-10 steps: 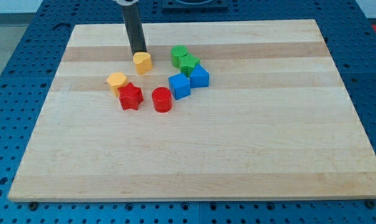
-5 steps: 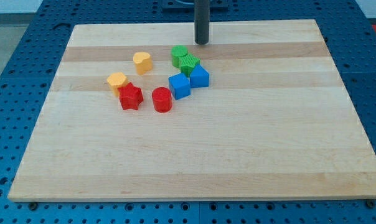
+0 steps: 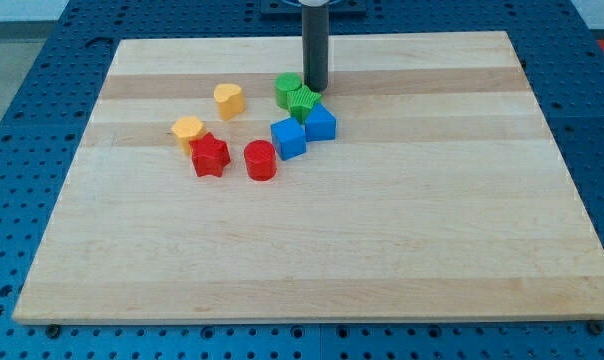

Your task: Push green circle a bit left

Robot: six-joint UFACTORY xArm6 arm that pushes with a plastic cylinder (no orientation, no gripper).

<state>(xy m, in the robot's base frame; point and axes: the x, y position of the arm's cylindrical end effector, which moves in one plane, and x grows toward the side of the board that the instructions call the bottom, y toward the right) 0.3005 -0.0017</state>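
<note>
The green circle [image 3: 287, 88] sits near the view's top centre of the wooden board [image 3: 382, 220]. A green star [image 3: 304, 102] touches it at its lower right. My tip [image 3: 314, 88] stands just right of the green circle, at the star's upper edge, very close to both. Whether it touches them I cannot tell. The dark rod rises straight up out of the view's top.
Two blue blocks [image 3: 288, 138] [image 3: 320, 123] lie just below the green pair. A red cylinder [image 3: 260, 160] and a red star [image 3: 210, 155] lie lower left. A yellow heart [image 3: 228, 99] and a yellow hexagon [image 3: 187, 130] lie to the left.
My tip moved from beside the yellow heart across to the right, then came down and left to the green circle's right side. No block has visibly moved.
</note>
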